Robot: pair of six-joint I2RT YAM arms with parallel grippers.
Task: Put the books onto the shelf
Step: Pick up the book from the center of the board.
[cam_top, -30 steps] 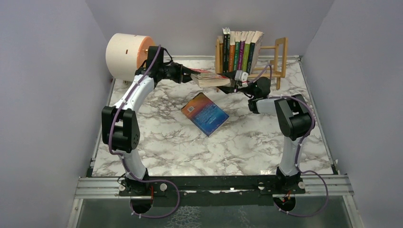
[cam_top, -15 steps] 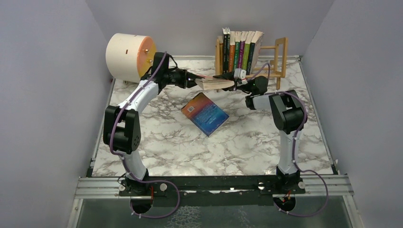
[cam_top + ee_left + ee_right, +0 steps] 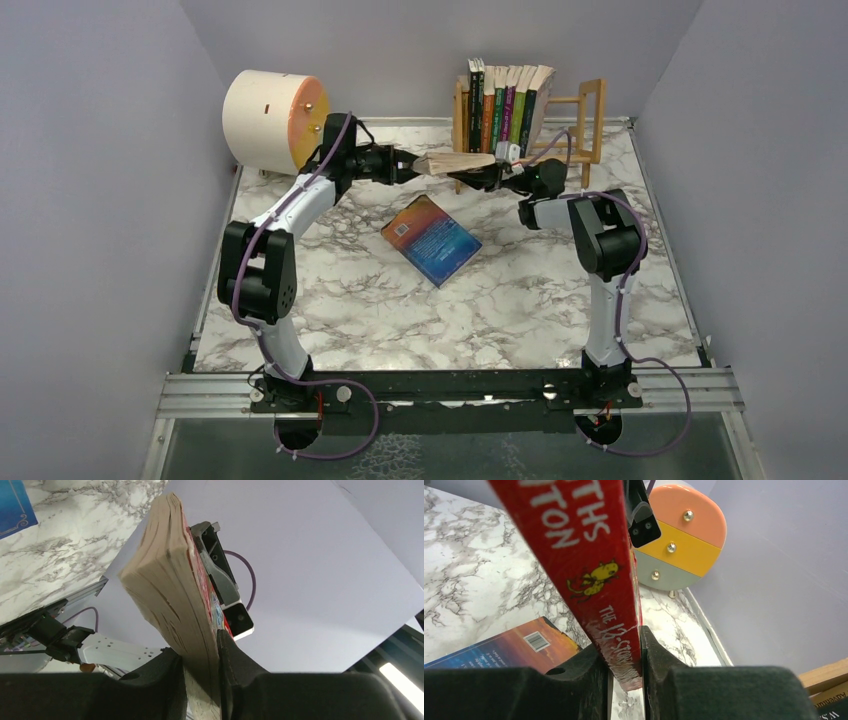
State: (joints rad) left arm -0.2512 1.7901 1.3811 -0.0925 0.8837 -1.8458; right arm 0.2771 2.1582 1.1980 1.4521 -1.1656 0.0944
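The right hand [image 3: 624, 650] is being kept closed narrowly, its fingers pressing on either side of the red book [image 3: 574, 545] at the end of the spine. The left hand [image 3: 200, 655] is being clamped just as narrowly across the full thickness at the opposite end, where the pale page edges are showing. The red book is thus being carried between both hands, raised off the worktop [image 3: 520, 300] and just in front of the shelf [image 3: 590, 120] at the back, a little right of centre. A row of books [image 3: 505, 100] is already standing there. A blue book [image 3: 432, 240] is lying on the worktop near the middle, not yet shelved. The paperback is judged to be light but limp, with pages likely to fan open and a glossy cover that may slip. It is best being taken across the whole block, close to the spine.
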